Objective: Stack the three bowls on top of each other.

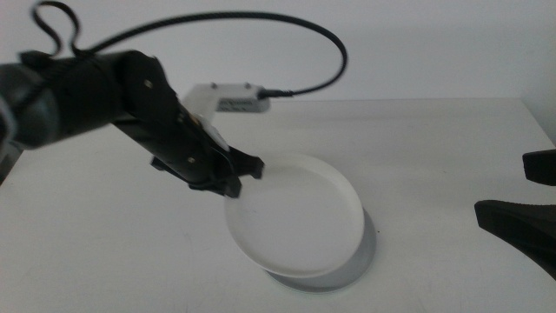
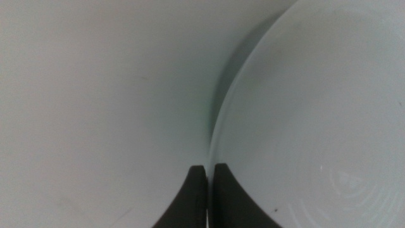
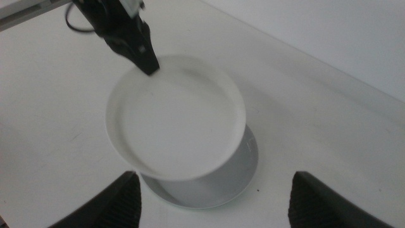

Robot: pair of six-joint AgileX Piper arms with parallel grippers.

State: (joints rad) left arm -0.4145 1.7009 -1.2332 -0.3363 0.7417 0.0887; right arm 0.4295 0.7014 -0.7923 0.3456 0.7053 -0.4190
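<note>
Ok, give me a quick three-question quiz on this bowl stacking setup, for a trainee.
1. Which gripper has its jaws on the rim of the white bowl?
2. True or false: the white bowl lies flat on the bare table.
3. The jaws of the right gripper, waiting at the table's right side, are: A) open and holding nothing, B) shut on a bowl, C) shut on a cable.

Key
1. The left gripper, shut on the bowl's rim.
2. False: it is tilted over the grey bowl.
3. A
</note>
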